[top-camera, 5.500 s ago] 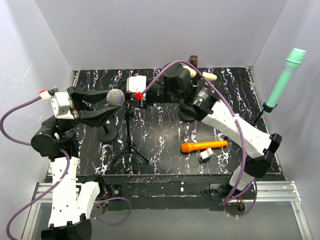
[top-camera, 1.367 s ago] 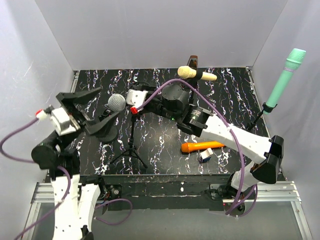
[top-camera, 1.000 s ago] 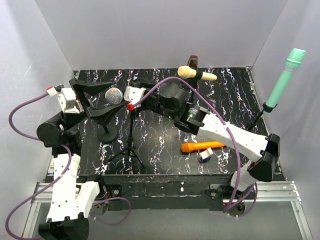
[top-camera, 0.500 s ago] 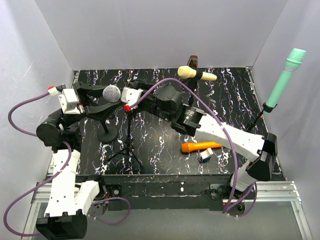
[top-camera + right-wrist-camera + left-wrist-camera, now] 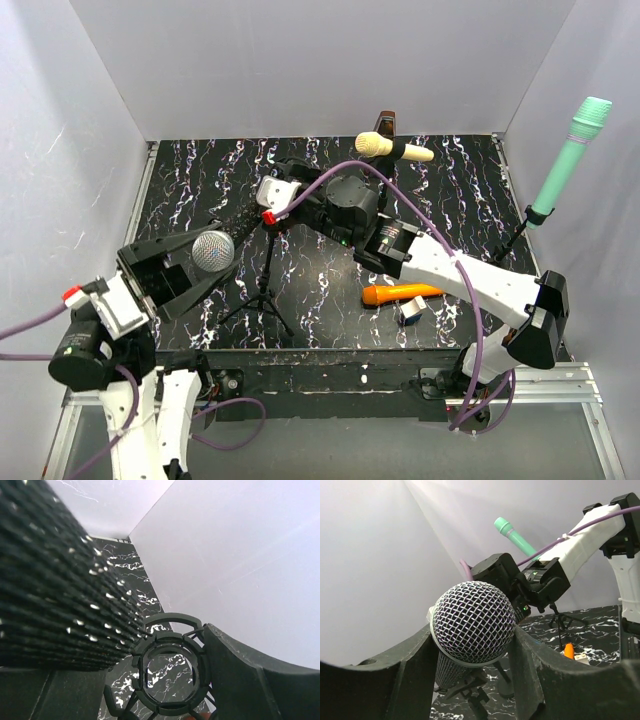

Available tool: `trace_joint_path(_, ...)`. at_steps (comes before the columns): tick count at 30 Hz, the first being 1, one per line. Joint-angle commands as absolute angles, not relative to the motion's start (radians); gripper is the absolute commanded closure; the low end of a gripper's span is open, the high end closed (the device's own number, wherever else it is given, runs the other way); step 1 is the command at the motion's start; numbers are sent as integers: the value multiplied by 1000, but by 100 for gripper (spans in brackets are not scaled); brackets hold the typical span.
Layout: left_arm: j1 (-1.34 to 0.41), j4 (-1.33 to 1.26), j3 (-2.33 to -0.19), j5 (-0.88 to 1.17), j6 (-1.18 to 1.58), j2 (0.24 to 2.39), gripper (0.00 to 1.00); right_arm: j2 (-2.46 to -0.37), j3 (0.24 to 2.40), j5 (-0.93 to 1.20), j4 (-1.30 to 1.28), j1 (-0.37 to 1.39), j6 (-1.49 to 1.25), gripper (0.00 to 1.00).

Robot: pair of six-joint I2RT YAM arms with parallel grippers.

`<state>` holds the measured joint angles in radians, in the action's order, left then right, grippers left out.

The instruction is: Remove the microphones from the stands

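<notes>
The microphone (image 5: 212,248), with a silver mesh head, is clamped in my left gripper (image 5: 198,268) near the table's front left, clear of the stand. In the left wrist view the mesh head (image 5: 472,622) sits pinched between both fingers (image 5: 540,680). The black tripod stand (image 5: 262,295) stands mid-table. My right gripper (image 5: 252,216) is open around the stand's ring clip at its top. In the right wrist view the ring clip (image 5: 170,672) is empty and sits between the ribbed pad (image 5: 60,580) and the other finger.
An orange microphone (image 5: 408,292) and a small white box (image 5: 410,311) lie right of the tripod. A cream microphone (image 5: 390,148) sits on a stand at the back. A green microphone (image 5: 570,160) stands at the far right. White walls enclose the table.
My left gripper has pulled back toward the near left, carrying the microphone away from the stand's clip. The right gripper has stayed at the clip, shifting only slightly.
</notes>
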<state>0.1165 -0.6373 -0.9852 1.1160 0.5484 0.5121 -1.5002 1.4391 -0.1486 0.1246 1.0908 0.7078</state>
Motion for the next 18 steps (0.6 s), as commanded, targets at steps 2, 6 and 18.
trace_joint_path(2, 117, -421, -996, 1094, 439, 480, 100, -1526, 1431, -152, -26, 1081, 677, 24)
trace_joint_path(6, 120, -251, -1017, 1072, 320, 428, 100, -1543, 1465, -127, -57, 1085, 661, 27)
trace_joint_path(18, 115, 420, -1178, 855, -97, 298, 100, -1529, 1578, -86, -186, 1149, 620, 31)
